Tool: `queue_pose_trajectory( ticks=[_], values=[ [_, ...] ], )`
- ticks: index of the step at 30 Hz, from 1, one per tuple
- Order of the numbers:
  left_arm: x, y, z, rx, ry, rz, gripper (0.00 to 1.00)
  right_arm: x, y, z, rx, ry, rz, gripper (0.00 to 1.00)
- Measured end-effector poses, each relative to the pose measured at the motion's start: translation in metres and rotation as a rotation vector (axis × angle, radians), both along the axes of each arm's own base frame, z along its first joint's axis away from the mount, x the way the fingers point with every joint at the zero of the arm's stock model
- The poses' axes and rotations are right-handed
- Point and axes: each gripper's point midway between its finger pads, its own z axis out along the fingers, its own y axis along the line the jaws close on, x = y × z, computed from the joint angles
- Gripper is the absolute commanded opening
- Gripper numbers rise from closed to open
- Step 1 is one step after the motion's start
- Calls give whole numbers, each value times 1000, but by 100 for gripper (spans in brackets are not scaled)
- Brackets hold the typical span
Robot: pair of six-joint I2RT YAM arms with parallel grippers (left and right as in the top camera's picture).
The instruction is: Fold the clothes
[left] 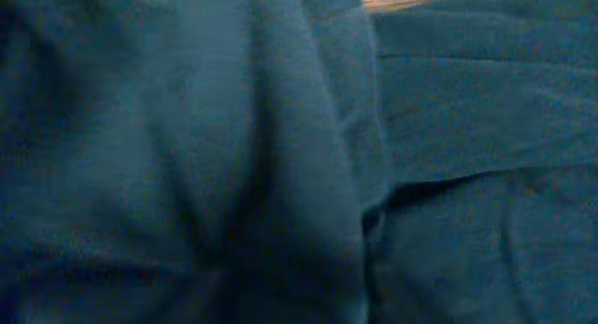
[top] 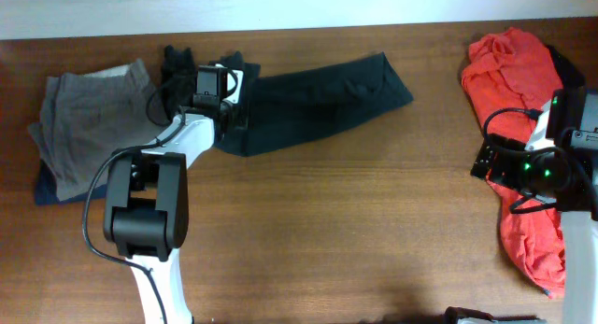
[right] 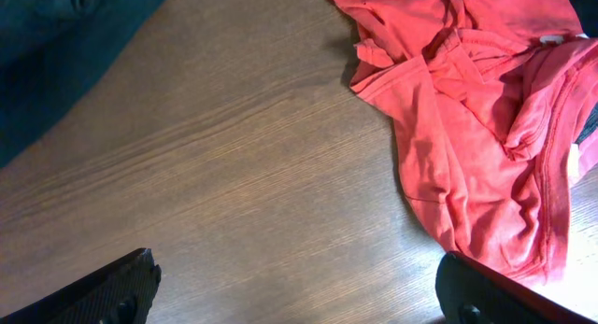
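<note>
Currently the dark charcoal trousers (top: 318, 100) lie on the table (top: 355, 231) near its far edge — 1 long band stretching right, its bunched end under the left pincer (top: 217, 98). That pincer's wrist view is filled with dark cloth and its fingers are hidden, so I cannot tell how its jaws stand. The right pincer (right: 299, 288) hangs wide open above bare wood beside a red garment (right: 467, 109) — holding nothing. Grey-khaki trousers (top: 89, 109) lie at the left on a navy garment (top: 45, 189).
</note>
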Motion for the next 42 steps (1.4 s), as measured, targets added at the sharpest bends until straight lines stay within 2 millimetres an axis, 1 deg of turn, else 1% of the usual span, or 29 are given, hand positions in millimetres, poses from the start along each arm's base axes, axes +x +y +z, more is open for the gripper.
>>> queue_pose_trajectory(
  ticks=[2,3,4,5,6,7,10,12,13,14,15,16,17,18,20,21,22,23,24,25,26,28,29,31,33,34,36,38,42],
  values=[
    [0,1,1,5,10,2,8,0,0,0,0,0,0,99],
    [-1,2,2,5,20,4,4,0,0,0,0,0,1,99],
    [-3,2,3,8,37,4,3,0,0,0,0,0,1,99],
    [-8,3,4,12,63,4,1,0,0,0,0,0,1,99],
    [-16,4,5,15,100,6,1,0,0,0,0,0,1,99],
    [-23,5,12,19,123,7,1,0,0,0,0,1,0,99],
    [-51,7,56,-2,187,30,1,0,0,0,0,2,1,99],
    [-88,6,94,-41,262,40,1,0,0,0,0,3,1,99],
    [-111,2,121,-79,284,43,1,0,0,0,0,2,1,99],
    [-121,1,132,-94,298,46,3,0,0,0,0,2,1,99],
    [-141,-1,139,-104,357,49,5,0,0,0,0,1,1,99],
    [-156,-2,142,-106,403,51,11,0,0,0,-1,1,2,99],
    [-172,-3,142,-108,456,54,21,0,0,0,-1,1,1,99],
    [-197,-4,137,-97,562,60,24,0,0,0,0,1,1,99],
    [-217,-5,132,-85,650,67,24,0,0,0,0,1,1,99],
    [-229,-4,131,-76,699,70,31,0,0,0,0,1,1,99],
    [-241,-4,131,-63,746,70,49,0,0,0,0,2,1,99],
    [-245,-5,131,-59,763,68,56,0,0,0,0,2,1,99],
    [-250,-6,131,-55,781,64,56,0,0,0,0,2,2,99],
    [-250,-9,131,-55,779,60,56,0,0,0,-1,1,2,99],
    [-245,-12,130,-61,757,54,56,0,0,0,0,1,1,99],
    [-223,-20,130,-81,662,35,56,0,0,0,0,1,1,99],
    [-206,-24,131,-96,592,28,56,0,0,0,0,2,1,99],
    [-183,-27,135,-111,497,22,56,0,0,0,0,2,1,99],
    [-157,-32,141,-127,386,14,56,0,0,0,0,2,2,99],
    [-149,-33,140,-126,361,15,56,0,0,0,0,2,1,99],
    [-141,-34,134,-124,351,17,56,0,0,0,0,2,1,99],
    [-137,-36,115,-115,385,18,57,0,0,0,0,2,1,99],
    [-141,-43,64,-79,510,12,56,0,0,0,0,2,2,99]
  ],
)
